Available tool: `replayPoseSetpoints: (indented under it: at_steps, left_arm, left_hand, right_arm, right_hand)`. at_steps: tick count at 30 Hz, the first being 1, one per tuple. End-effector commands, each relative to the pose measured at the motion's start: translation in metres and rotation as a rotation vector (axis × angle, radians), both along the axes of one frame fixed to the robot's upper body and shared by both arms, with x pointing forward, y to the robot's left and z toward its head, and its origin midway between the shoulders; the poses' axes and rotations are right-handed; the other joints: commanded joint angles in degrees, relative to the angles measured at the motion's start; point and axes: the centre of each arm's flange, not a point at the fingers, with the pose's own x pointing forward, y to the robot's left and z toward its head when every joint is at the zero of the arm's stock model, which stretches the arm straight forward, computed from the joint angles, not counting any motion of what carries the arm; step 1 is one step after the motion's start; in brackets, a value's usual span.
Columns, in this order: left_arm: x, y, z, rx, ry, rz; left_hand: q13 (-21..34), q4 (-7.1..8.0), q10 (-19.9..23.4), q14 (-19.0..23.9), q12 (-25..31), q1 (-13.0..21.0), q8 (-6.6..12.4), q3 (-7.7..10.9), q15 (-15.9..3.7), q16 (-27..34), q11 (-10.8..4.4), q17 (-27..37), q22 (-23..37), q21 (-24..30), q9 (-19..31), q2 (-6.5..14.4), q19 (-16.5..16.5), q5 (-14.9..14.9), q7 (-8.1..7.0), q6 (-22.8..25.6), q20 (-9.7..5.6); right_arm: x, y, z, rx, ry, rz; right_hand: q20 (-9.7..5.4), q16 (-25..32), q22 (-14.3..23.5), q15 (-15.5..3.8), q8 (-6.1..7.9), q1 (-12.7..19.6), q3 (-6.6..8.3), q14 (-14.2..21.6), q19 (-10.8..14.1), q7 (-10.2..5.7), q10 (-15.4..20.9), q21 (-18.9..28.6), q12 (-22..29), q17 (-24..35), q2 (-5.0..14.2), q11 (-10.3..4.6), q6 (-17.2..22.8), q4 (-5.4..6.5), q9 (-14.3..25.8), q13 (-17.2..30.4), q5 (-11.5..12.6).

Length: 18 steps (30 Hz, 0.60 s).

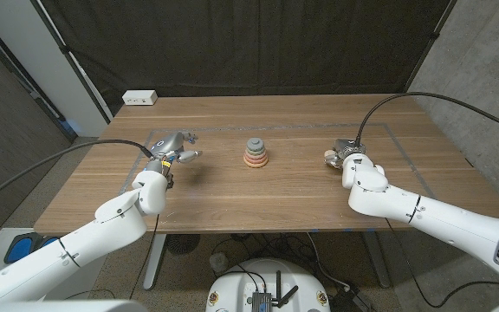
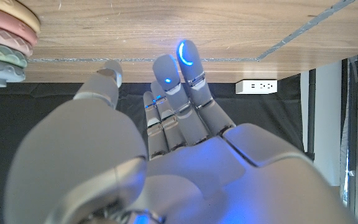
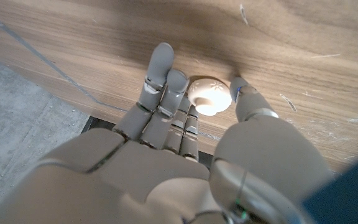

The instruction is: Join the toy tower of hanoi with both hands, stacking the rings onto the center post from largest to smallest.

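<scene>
The toy tower (image 1: 255,154) stands at the table's middle, with peach, pink and green rings stacked on it and a grey piece on top; part of it also shows as the stacked rings (image 2: 2,43). To its left my left hand (image 1: 178,147) hovers with fingers spread and nothing in them, its fingers (image 2: 179,81) stretched out. To the tower's right, my right hand (image 1: 346,158) is down at the table. It has a small cream ring (image 3: 209,94) between thumb and fingers; the same cream ring (image 1: 329,159) shows at the hand's tower side.
A white power strip (image 1: 140,98) lies at the table's back left corner. Grey tape lines (image 1: 158,132) mark a rectangle on the wooden table (image 1: 258,204). A black curtain hangs behind.
</scene>
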Motion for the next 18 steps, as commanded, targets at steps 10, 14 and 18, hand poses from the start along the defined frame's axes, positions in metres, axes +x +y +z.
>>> replayPoseSetpoints:
  at_steps: [10,14,18]
  left_arm:
    - [0.0066,0.0002,-0.0032,-0.008,0.018,-0.016]
    - [0.0063,0.0001,-0.0039,-0.009,0.018,-0.016]
    - [0.0055,-0.0006,-0.0043,-0.008,0.019,-0.017]
  left_hand:
    - [0.38,0.03,0.85,-0.14,0.08,-0.45,0.03,0.64,-2.05,0.11,0.05,0.18,0.15,-0.18,0.27,0.11,0.24,0.43,0.15,0.53,-6.79]
    - [0.39,-0.02,1.26,0.11,0.15,-0.45,0.02,0.90,-2.05,0.31,-0.15,0.33,0.11,-0.18,0.30,0.29,0.27,0.48,0.25,0.67,-6.81]
    - [0.42,-0.03,1.35,-0.19,0.14,-0.47,0.06,1.07,-2.05,0.02,-0.01,0.07,0.14,-0.17,0.32,0.38,0.26,0.53,0.12,0.85,-6.80]
  right_arm:
    - [0.0027,0.0006,-0.0055,-0.010,0.033,-0.016]
    - [0.0025,0.0009,-0.0070,-0.014,0.029,-0.013]
    - [0.0030,0.0008,-0.0083,-0.016,0.029,-0.016]
  right_hand:
    - [-5.92,0.23,0.05,-3.98,0.64,1.04,-0.58,0.86,0.33,-0.01,1.43,-0.08,0.97,0.42,0.65,-0.25,1.60,-0.13,-0.21,0.50,-0.17]
    - [-5.96,-0.02,0.06,-3.99,0.82,1.43,-0.58,0.73,0.48,-0.31,1.93,-0.04,1.11,0.17,0.81,-0.59,2.12,-0.25,-0.28,0.60,-0.12]
    - [-6.09,1.27,0.22,-4.02,1.86,3.01,-0.13,2.32,1.43,-1.49,4.79,0.42,2.04,1.50,1.70,-1.96,5.07,-0.58,-0.37,0.99,0.15]
